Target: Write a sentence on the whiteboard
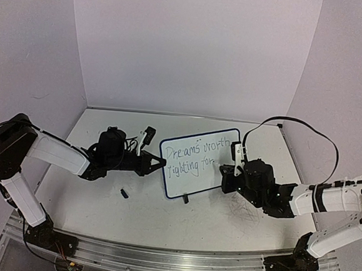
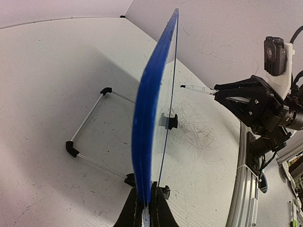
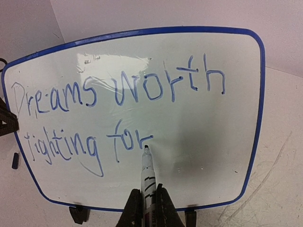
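The whiteboard (image 3: 210,142) stands on the counter (image 1: 131,213), its left edge pinched by the left end effector (image 2: 147,205), straight ahead of the right end effector (image 3: 147,201), which clamps a marker (image 3: 147,172) whose tip points at the end of the sentence (image 3: 118,92), touching or nearly touching.

Overhead looking down, left wrist edge-on to whiteboard (image 2: 147,142), right wrist close, face-on (all share it)

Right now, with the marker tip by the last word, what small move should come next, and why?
Probably draw the marker back off the whiteboard: its tip sits at the end of "for", the sentence reads complete, and lingering risks a stray mark.
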Robot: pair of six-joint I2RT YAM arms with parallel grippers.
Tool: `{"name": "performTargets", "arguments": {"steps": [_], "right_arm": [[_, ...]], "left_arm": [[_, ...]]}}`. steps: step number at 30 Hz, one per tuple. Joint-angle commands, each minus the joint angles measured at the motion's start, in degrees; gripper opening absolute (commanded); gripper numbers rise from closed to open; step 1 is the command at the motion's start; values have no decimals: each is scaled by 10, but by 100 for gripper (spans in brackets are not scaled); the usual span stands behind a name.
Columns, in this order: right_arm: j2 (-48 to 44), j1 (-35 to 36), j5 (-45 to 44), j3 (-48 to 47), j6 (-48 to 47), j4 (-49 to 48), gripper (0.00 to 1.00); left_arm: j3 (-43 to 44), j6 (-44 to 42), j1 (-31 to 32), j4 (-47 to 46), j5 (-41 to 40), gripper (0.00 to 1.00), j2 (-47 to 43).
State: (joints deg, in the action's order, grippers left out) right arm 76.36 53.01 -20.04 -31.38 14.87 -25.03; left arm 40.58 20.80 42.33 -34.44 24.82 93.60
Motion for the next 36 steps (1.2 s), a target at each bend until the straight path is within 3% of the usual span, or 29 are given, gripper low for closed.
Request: {"name": "performTargets", "arguments": {"steps": [1,18,25,28,36], "right_arm": [[9,-3,-6,-11,-7,-20,0],[63,-13,-14,-20,5,-67,0],[-67,-11,-5,-1,44,62,0],[-131,-12,9,15,57,111,0],[-180,-12,-54,0,46,139,0]], "left_arm": [[4,-22,-1,9,-21,0,-14],[0,-24,0,8,-20,0,-15],[-3,-27,0,8,-30,0,-25],[-1,-26,0,8,-34,8,-26],[2,-29,-1,9,-51,44,-54]]}}
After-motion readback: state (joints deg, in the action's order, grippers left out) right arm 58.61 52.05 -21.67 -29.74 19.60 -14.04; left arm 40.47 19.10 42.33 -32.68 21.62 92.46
